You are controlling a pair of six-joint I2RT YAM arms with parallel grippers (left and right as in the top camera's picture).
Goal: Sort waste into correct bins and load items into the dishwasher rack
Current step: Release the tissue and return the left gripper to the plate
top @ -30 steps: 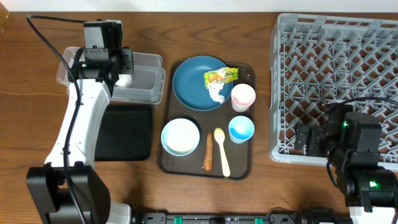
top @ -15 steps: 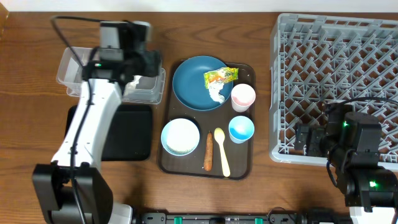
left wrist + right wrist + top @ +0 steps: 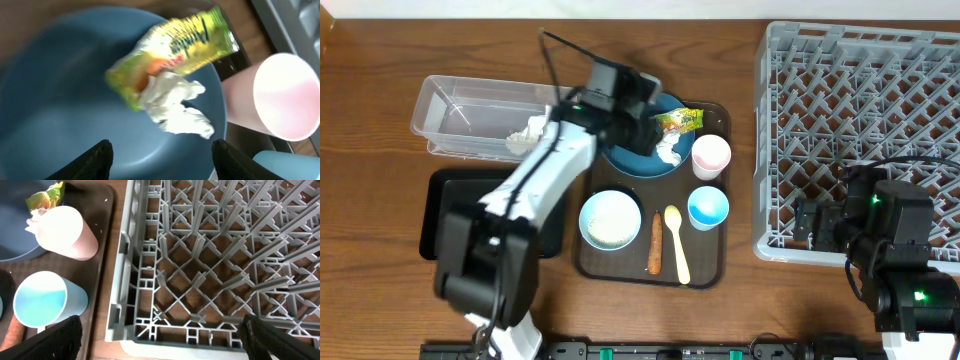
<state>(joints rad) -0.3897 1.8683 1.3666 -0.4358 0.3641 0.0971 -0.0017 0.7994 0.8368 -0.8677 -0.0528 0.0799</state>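
Note:
My left gripper (image 3: 645, 125) (image 3: 162, 162) is open and empty, low over the dark blue plate (image 3: 620, 145) (image 3: 65, 100). On the plate lie the yellow-green wrapper (image 3: 675, 122) (image 3: 185, 42) and a crumpled white tissue (image 3: 668, 150) (image 3: 175, 102). Another tissue (image 3: 528, 133) lies in the clear tub (image 3: 470, 110). The white-pink cup (image 3: 711, 155) (image 3: 65, 230), light blue cup (image 3: 708, 207) (image 3: 42, 302), pale bowl (image 3: 610, 220), yellow spoon (image 3: 677, 240) and orange-brown stick (image 3: 655, 243) sit on the brown tray. My right gripper (image 3: 807, 222) (image 3: 162, 340) is open and empty at the grey rack's (image 3: 865, 130) (image 3: 210, 255) near-left corner.
The shallow black tray (image 3: 440, 215) lies in front of the clear tub, partly under my left arm. The brown serving tray (image 3: 715, 268) sits between the bins and the rack. The rack holds nothing.
My left arm has swung right from over the clear tub to over the blue plate. A tissue now lies loose in the tub. The right arm has not moved.

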